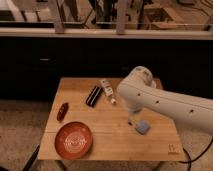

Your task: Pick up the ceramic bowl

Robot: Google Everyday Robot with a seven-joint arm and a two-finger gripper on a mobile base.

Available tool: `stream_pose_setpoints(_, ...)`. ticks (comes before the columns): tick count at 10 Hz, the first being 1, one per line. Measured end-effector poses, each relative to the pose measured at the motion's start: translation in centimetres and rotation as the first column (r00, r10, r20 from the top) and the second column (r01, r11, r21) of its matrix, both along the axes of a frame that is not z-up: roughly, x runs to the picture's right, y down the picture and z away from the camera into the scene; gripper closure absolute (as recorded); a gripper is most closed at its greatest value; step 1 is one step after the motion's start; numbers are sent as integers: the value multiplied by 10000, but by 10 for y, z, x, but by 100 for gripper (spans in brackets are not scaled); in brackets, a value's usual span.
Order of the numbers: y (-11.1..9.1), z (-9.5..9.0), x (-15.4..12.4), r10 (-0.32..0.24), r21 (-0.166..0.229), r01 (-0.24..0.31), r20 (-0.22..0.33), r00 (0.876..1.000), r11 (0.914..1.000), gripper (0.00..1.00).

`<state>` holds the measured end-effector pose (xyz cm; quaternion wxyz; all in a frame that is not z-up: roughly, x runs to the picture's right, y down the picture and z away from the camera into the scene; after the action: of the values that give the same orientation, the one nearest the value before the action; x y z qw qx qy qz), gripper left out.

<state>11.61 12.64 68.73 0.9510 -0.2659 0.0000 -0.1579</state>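
I read the table point(115, 144) as pale matt wood, and the ceramic bowl point(73, 140) at lower left looks glazed and slightly glossy. My arm shell point(165, 102) looks like smooth white plastic, with the gripper point(131, 121) tucked under it at mid-frame.

**Clearance around the gripper point(131, 119), well above the right half of the wooden table point(112, 147)**
A blue pad point(143, 127) lies below the gripper, on its camera-side right. Bare tabletop runs from the gripper, leftward in view and toward the camera, to the ceramic bowl point(73, 140). Farther back and left lie a white bottle point(107, 90) and a black case point(93, 96). A red item point(62, 111) lies near the bowl's far rim. The white arm point(165, 102) fills the space above and right.
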Motion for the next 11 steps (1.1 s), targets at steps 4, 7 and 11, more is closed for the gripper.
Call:
stream_pose_setpoints(4,8,4,-22,-763,-37,766,510,9958,9971,20)
stream_pose_setpoints(7,16,11,-50,-1574,60,1576,1023,9822,9875,20)
stream_pose_setpoints(11,28,21,-68,-2302,134,2312,1631,9594,9728,20)
